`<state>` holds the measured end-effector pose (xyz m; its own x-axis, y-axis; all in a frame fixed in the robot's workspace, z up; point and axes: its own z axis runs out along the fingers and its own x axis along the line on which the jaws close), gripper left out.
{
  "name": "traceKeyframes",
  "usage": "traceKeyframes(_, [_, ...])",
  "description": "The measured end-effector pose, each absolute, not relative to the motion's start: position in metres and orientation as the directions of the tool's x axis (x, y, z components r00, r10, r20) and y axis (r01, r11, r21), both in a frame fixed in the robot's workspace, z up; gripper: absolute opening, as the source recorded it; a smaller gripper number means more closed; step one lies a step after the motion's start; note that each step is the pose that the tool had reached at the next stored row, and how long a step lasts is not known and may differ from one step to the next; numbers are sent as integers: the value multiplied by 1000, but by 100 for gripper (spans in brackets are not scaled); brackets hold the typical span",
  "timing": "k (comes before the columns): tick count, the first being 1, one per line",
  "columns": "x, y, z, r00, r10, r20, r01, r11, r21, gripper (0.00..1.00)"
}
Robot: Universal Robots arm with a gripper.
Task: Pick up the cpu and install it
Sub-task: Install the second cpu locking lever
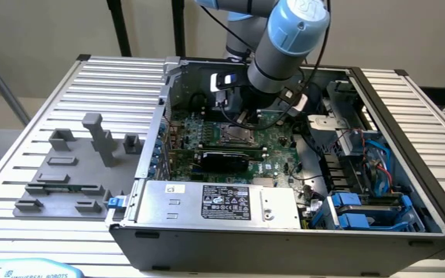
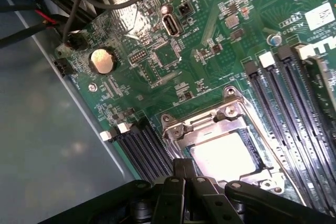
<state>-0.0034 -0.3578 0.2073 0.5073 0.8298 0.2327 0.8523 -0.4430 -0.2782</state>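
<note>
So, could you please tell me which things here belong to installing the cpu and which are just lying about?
Belongs to the job:
- cpu, lying in its socket
- socket, with metal frame
- gripper, shut, just above the cpu

Just there:
- power supply box
- grey fixture tray
- memory slots
- coin battery

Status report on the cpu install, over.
Gripper shut, over the socket. Cpu lying in the socket, metal top showing. Nothing in the way.
</note>
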Motion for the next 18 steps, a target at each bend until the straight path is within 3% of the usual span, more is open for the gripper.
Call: traceKeyframes(18, [-5, -368, 212, 507, 829, 235, 852, -442, -281, 11])
